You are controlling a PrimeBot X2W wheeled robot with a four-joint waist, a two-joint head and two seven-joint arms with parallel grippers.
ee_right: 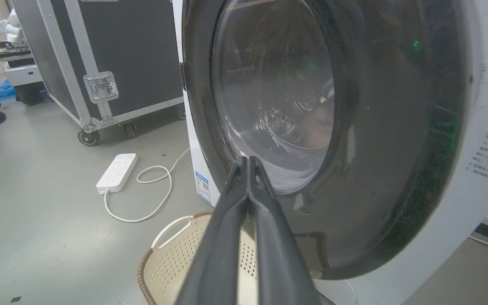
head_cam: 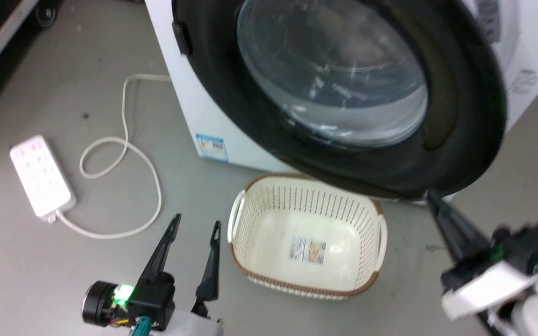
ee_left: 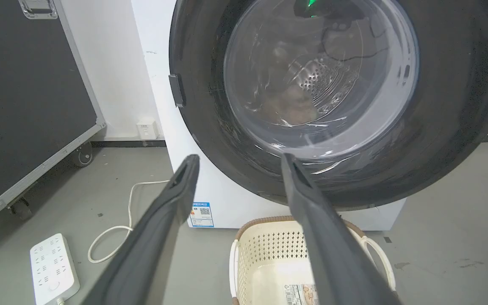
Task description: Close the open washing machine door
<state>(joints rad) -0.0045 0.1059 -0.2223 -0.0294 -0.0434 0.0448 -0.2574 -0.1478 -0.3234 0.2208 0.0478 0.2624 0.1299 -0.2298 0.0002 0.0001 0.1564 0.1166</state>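
Note:
The washing machine door (head_cam: pixel 460 116), a glossy black disc with a clear glass bowl, stands ajar, its right side swung out from the front of the white washing machine (head_cam: pixel 189 98). My right gripper (head_cam: pixel 430 193) is shut on nothing, its tip at the door's lower right rim. In the right wrist view the shut right gripper (ee_right: pixel 248 159) points at the door (ee_right: pixel 396 148) just below the glass. My left gripper (head_cam: pixel 196 221) stands open over the floor, well short of the door. Its left wrist view frames the door (ee_left: pixel 451 106) between the open left gripper (ee_left: pixel 239 159) fingers.
A cream perforated basket (head_cam: pixel 236 210) sits on the floor under the door's lower edge. A white power strip (head_cam: pixel 40 175) and its looping cable (head_cam: pixel 124 144) lie to the left. A black wheeled flight case (ee_left: pixel 28 84) stands further left.

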